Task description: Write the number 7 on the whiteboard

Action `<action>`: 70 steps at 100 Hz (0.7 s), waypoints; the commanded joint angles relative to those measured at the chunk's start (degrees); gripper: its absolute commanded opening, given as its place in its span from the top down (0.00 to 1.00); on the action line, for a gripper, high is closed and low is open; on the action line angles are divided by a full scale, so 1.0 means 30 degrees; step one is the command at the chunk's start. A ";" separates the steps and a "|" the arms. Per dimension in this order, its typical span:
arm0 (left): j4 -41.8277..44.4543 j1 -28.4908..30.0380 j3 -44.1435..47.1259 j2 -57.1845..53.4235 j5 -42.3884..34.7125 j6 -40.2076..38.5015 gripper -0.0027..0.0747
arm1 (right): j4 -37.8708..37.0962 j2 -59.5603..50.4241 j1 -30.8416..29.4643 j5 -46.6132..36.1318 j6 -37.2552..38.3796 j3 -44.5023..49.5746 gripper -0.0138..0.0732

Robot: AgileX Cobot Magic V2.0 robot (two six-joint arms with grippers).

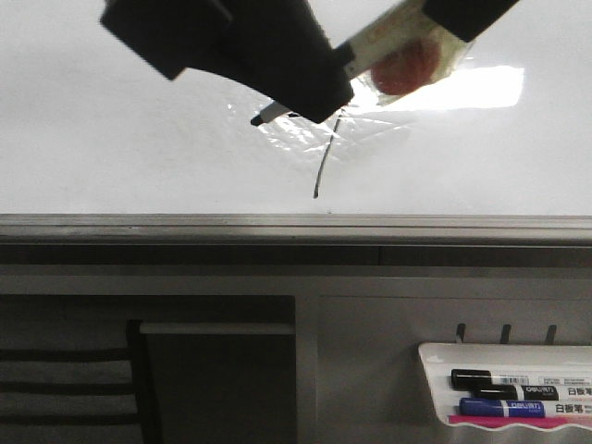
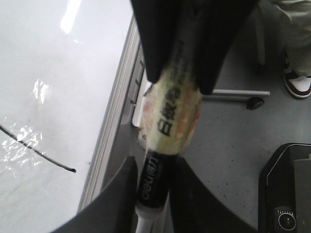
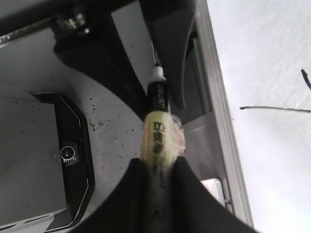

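Observation:
The whiteboard (image 1: 111, 157) fills the upper front view, with a wrinkled shiny patch and a bright glare. The number 7 (image 1: 324, 162) shows as a thin curved black downstroke; its top stroke is mostly hidden behind my left gripper. Both grippers hold one marker (image 1: 393, 51), which has a black barrel and a taped yellowish wrap. My left gripper (image 1: 310, 92) is shut on the nib end, and the white tip (image 1: 262, 117) pokes out over the board. My right gripper (image 1: 444, 18) is shut on the back end. The marker (image 2: 167, 121) and the 7 (image 2: 43, 158) show in the left wrist view, and likewise the marker (image 3: 158, 126) and the 7 (image 3: 272, 108) in the right wrist view.
A grey metal rail (image 1: 277, 225) runs along the board's near edge. A small white marker tray (image 1: 435, 361) at the lower right holds two black markers and a blue one. A black device (image 3: 68, 155) lies on the grey floor. A person's shoe (image 2: 297, 82) is nearby.

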 commanded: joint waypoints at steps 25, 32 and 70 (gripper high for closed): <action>-0.0504 -0.0178 -0.0658 -0.0446 -0.0630 -0.0193 0.84 | 0.0912 -0.0462 0.0032 -0.1033 -0.0108 -0.0644 0.89; -0.0504 -0.0178 -0.0658 -0.0446 -0.0630 -0.0193 0.83 | 0.0912 -0.0462 0.0032 -0.1033 -0.0108 -0.0644 0.89; -0.0504 -0.0178 -0.0658 -0.0446 -0.0438 -0.0193 0.83 | 0.0912 -0.0462 0.0032 -0.0880 -0.0108 -0.0644 0.89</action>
